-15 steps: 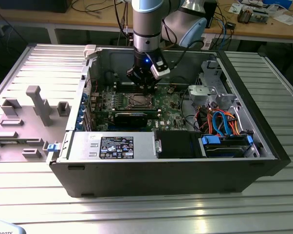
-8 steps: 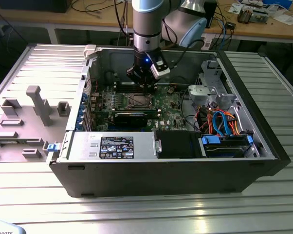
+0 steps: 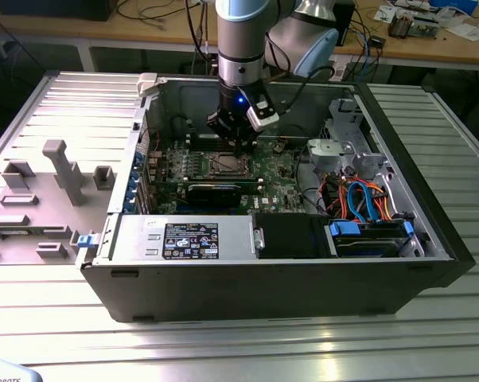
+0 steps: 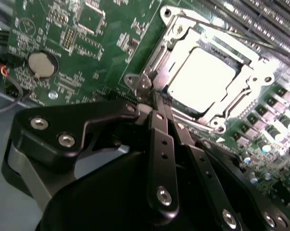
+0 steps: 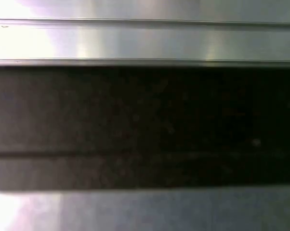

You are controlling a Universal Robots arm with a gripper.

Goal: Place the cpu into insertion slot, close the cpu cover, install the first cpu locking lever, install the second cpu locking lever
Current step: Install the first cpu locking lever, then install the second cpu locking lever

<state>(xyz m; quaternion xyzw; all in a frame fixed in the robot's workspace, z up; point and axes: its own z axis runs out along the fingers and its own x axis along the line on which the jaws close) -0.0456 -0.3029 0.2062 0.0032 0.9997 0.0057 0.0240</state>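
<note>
In the exterior view we see the arm reaching down into the open computer case (image 3: 430,239), its gripper (image 3: 241,145) poised at the upper centre of the frame over the insertion slot (image 3: 226,165) on the green motherboard (image 3: 275,179). The second wrist view gives us what the exterior view cannot: the cpu (image 4: 201,79) sits seated in the slot at the upper right, with the cpu cover (image 4: 171,36) closed down around it as a silver frame. There the gripper's fingers (image 4: 160,139) run together to a point touching the frame's near edge, jaws narrow and holding nothing we can make out.
</note>
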